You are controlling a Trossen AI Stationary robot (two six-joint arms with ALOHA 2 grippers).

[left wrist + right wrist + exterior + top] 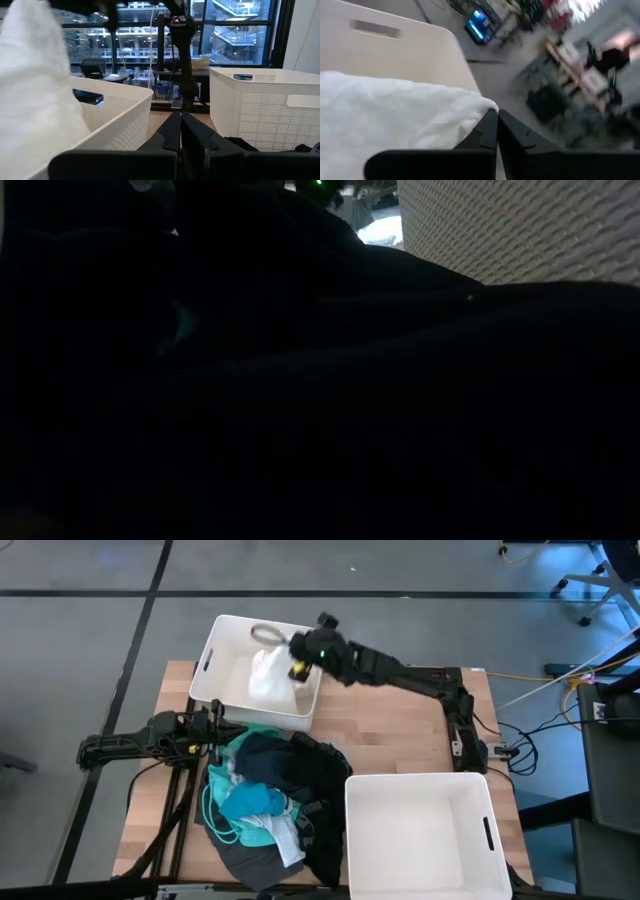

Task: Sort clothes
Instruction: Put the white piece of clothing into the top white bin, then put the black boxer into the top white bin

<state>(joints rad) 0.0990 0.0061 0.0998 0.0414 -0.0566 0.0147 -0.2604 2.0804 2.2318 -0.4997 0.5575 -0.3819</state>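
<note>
Dark clothes block nearly the whole low view.

A lab or workshop in an office-type building: a wooden tabletop stands on grey floor marked with dark lines, cables trailing off to the side. Large dark-framed windows (looking onto a multi-storey glass building) and an office chair base show beyond.
</note>
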